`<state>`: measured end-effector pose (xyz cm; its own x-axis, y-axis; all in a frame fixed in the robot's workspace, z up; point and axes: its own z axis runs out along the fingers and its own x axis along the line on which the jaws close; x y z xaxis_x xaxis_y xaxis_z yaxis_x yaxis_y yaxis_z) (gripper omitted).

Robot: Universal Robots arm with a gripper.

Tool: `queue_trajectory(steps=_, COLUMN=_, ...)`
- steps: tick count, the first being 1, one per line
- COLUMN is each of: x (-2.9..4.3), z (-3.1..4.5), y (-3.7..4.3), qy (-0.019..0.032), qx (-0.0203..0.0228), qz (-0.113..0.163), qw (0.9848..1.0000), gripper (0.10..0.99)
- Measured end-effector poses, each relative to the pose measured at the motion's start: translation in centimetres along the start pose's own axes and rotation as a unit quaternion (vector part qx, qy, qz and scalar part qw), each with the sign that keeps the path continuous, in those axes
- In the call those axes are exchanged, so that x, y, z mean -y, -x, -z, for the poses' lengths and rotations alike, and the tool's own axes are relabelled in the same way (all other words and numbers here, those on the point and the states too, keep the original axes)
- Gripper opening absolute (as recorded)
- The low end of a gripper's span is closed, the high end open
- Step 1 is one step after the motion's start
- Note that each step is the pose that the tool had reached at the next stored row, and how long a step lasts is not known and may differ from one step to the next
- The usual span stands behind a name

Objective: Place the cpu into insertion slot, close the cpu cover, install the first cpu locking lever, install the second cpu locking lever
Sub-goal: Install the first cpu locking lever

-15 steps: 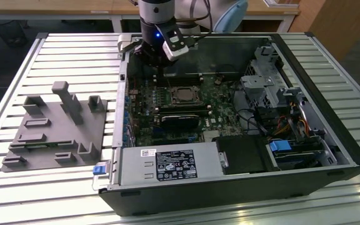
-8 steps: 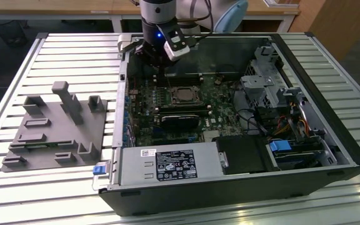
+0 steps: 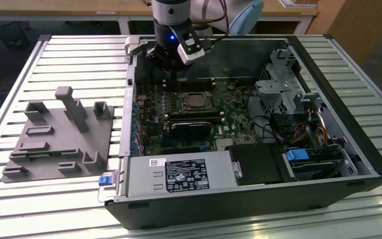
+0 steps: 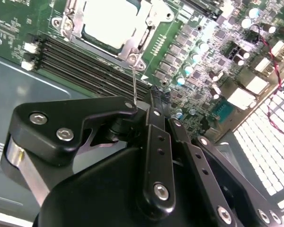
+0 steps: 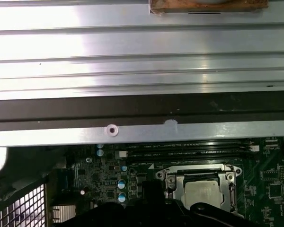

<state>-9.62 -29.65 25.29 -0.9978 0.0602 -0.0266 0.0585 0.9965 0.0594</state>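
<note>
Black-linked, hovers with fingers (image 4: 154, 123) clenched beside the thin locking lever (image 4: 134, 82), just beyond the insertion slot's (image 4: 66, 24) closed cpu cover (image 4: 132, 47) and cpu (image 4: 111, 19).

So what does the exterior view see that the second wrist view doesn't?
Exterior view's extras: the whole open computer case on the slatted table, the grey holder tray at the exterior view's left, and the labelled power supply box.

Second wrist view's extras: a close look at a thin wire lever rising from the socket's corner up to the black gripper, plus a bright vent grille.

Both share: the cpu sitting in the insertion slot under the cpu cover, the green board and the long black memory slots.
</note>
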Motion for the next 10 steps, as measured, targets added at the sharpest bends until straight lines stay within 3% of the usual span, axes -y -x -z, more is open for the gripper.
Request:
queue_trajectory(steps=4, x=-0.06, z=-0.09, y=0.97, qy=0.0000, qx=-0.0002, qz=0.000, qw=1.0000, gripper=0.110)
queue_trajectory(steps=10, x=-0.18, z=-0.27, y=3.21, qy=0.0000, qx=-0.0004, qz=0.000, qw=1.0000, gripper=0.110)
